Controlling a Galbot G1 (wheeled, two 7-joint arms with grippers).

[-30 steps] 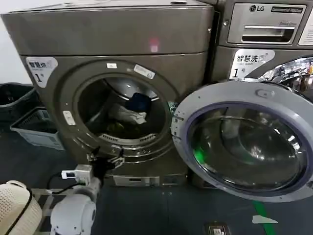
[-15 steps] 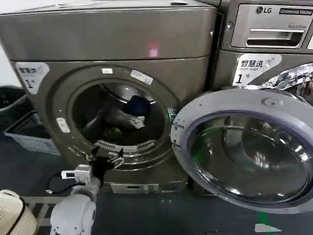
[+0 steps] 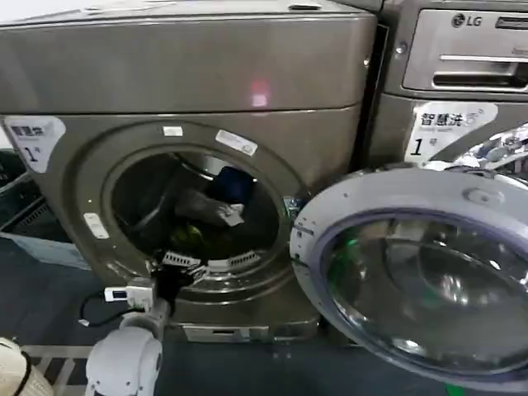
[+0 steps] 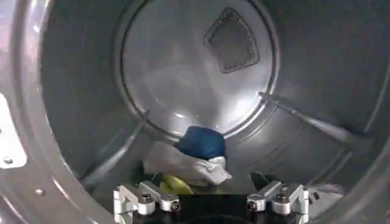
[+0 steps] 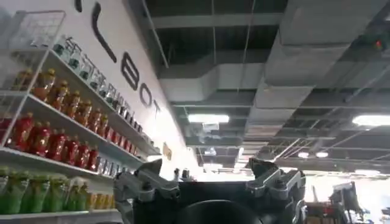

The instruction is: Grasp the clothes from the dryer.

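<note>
The dryer [image 3: 190, 66] stands in front of me with its round porthole open. Inside the drum [image 4: 73, 91] lies a small heap of clothes: a dark navy piece [image 4: 201, 142] on top, a white-grey one [image 4: 183, 167] under it, and a yellow-green one [image 4: 172, 184] lowest. The head view shows the same heap [image 3: 216, 206] deep in the drum. My left gripper [image 3: 177, 268] hovers at the porthole's lower rim; its open jaws [image 4: 210, 204] hold nothing and stay short of the clothes. My right gripper [image 5: 210, 179] is open and points up at a ceiling.
The dryer's round glass door [image 3: 421, 272] hangs open to the right. Behind the door stands a similar LG machine [image 3: 462, 74]. A grey basket [image 3: 25, 219] sits on the floor at the left. Shelves of bottles [image 5: 55, 128] show past the right gripper.
The dryer has grown larger in the head view and its porthole rim has come down to the left gripper. The clothes have not moved.
</note>
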